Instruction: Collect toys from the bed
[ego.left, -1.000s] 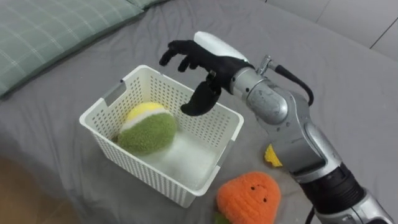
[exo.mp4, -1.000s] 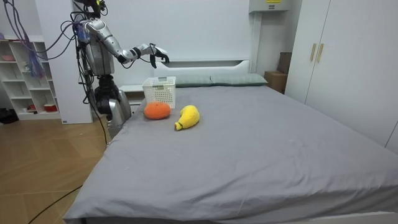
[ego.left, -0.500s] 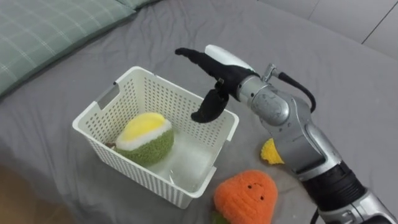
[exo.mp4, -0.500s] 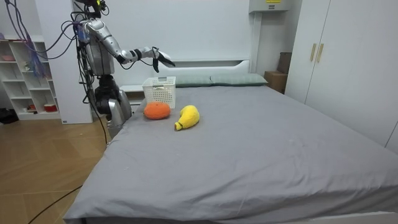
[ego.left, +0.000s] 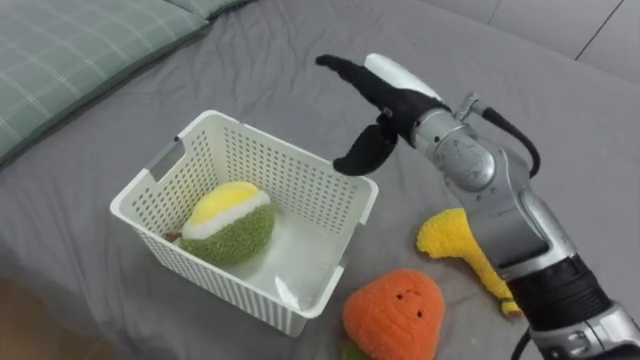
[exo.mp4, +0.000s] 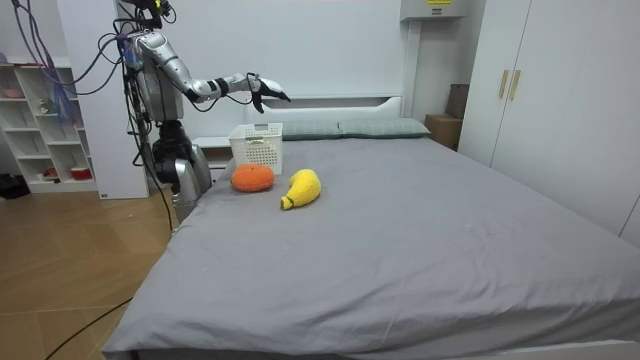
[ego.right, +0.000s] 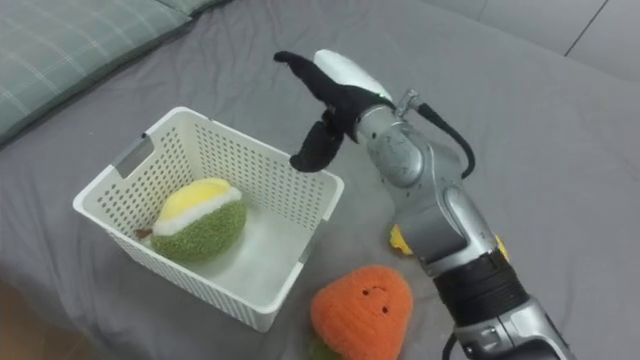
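A white slotted basket (ego.left: 220, 290) sits on the grey bed, and a green and yellow plush toy (ego.left: 228, 225) lies inside it. My right hand (ego.left: 385, 105) hovers open above the basket's far right corner, fingers straight and holding nothing. An orange plush (ego.left: 393, 312) sits on the sheet just right of the basket's near corner. A yellow plush (ego.left: 455, 243) lies beyond it, partly under my forearm. In the room view I stand at the bed's side by the headboard, right hand (exo.mp4: 262, 90) stretched out over the basket (exo.mp4: 256, 150), with the orange plush (exo.mp4: 252, 177) and yellow plush (exo.mp4: 302, 187) beside it.
A green checked pillow (ego.left: 70, 50) lies at the head of the bed, left of the basket. The grey sheet (exo.mp4: 420, 240) stretches wide towards the room view's right. A white shelf unit (exo.mp4: 40, 120) stands behind me and a wardrobe (exo.mp4: 560, 90) beyond the bed.
My right hand has drawn back from over the basket towards its far right corner and its fingers have straightened. The yellow plush is now more uncovered.
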